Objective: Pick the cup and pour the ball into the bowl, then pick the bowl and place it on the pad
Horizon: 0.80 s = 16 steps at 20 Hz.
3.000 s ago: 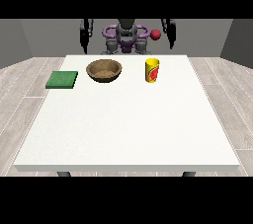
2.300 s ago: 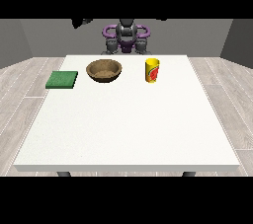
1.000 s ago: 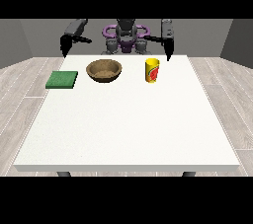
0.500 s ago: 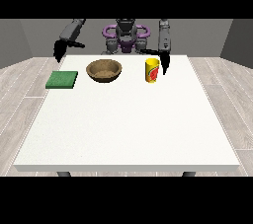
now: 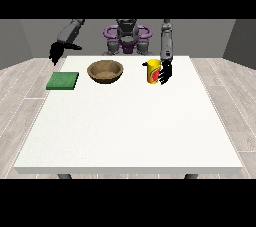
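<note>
A yellow cup (image 5: 154, 71) with a red and green label stands upright on the white table (image 5: 130, 121), right of centre at the back. No ball shows in it from here. The hand at the view's right (image 5: 166, 72) hangs directly beside the cup's right side, fingers pointing down and spread; I cannot tell whether it touches the cup. Left of the cup sits a brown wooden bowl (image 5: 105, 71). A green square pad (image 5: 63, 80) lies flat at the far left. The hand at the view's left (image 5: 55, 53) hovers above the table's back left corner, holding nothing.
The robot's torso (image 5: 127, 38) stands behind the table's far edge. All three objects line up along the back of the table. Grey plank floor surrounds the table.
The hand at the view's right has moved from beside the robot's torso to the cup's right side. The hand at the view's left has lowered outward towards the back left corner.
</note>
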Each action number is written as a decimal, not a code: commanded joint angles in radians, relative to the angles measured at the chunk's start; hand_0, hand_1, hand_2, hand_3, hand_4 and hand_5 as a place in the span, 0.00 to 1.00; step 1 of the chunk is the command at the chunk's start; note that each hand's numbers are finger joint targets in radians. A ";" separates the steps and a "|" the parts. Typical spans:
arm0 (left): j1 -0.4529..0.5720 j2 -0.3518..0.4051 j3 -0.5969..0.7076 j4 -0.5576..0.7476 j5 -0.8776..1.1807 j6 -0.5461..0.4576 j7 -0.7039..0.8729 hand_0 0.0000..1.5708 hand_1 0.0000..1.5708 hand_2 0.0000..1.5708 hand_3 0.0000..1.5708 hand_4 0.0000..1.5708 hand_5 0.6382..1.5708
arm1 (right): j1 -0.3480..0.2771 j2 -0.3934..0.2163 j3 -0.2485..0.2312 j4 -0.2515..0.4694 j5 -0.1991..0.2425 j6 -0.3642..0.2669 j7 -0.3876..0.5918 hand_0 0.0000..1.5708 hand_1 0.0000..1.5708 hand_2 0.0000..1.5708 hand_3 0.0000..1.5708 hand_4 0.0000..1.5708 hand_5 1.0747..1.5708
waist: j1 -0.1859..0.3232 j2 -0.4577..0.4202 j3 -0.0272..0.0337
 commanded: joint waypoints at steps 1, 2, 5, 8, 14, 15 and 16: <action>-0.016 0.025 -0.029 0.037 -0.146 0.228 -0.027 0.82 0.82 1.00 1.00 0.51 0.94 | -0.064 -0.028 -0.009 -0.010 -0.013 0.011 0.012 0.00 0.00 0.00 0.00 0.00 0.98 | -0.040 0.043 0.0006; -0.009 0.036 -0.023 0.047 -0.148 0.237 -0.010 0.83 0.83 1.00 1.00 0.52 0.94 | -0.036 -0.032 -0.016 0.008 -0.025 0.032 0.012 0.00 0.00 0.00 0.00 0.00 0.97 | -0.044 0.022 0.0006; -0.044 0.011 -0.009 0.115 -0.157 0.292 -0.088 0.84 0.84 1.00 1.00 0.54 0.93 | -0.071 -0.070 -0.039 -0.005 -0.048 0.044 0.037 0.00 0.00 0.00 0.00 0.00 0.97 | -0.060 0.069 -0.0006; -0.073 -0.010 -0.006 0.142 -0.171 0.357 -0.022 0.85 0.85 1.00 1.00 0.56 0.93 | -0.030 -0.089 -0.042 0.004 -0.060 0.087 0.041 0.00 0.00 0.00 0.00 0.00 0.97 | -0.095 0.015 -0.0002; -0.078 -0.004 -0.162 0.056 -0.337 0.401 0.223 0.86 0.86 1.00 1.00 0.63 0.96 | -0.008 -0.169 -0.097 0.239 -0.038 0.121 0.015 0.00 0.00 0.00 0.00 0.00 0.97 | 0.013 -0.172 0.0030; -0.072 -0.024 -0.204 0.031 -0.375 0.414 0.207 0.87 0.87 1.00 1.00 0.65 0.96 | -0.053 -0.182 -0.135 0.289 -0.056 0.088 0.025 0.00 0.00 0.04 0.00 0.00 0.97 | 0.076 -0.163 0.0030; -0.112 -0.015 -0.232 0.037 -0.414 0.409 0.309 0.87 0.87 1.00 1.00 0.65 0.96 | -0.046 -0.172 -0.121 0.294 -0.037 0.066 0.034 0.00 0.00 0.00 0.00 0.00 0.97 | 0.074 -0.211 0.0035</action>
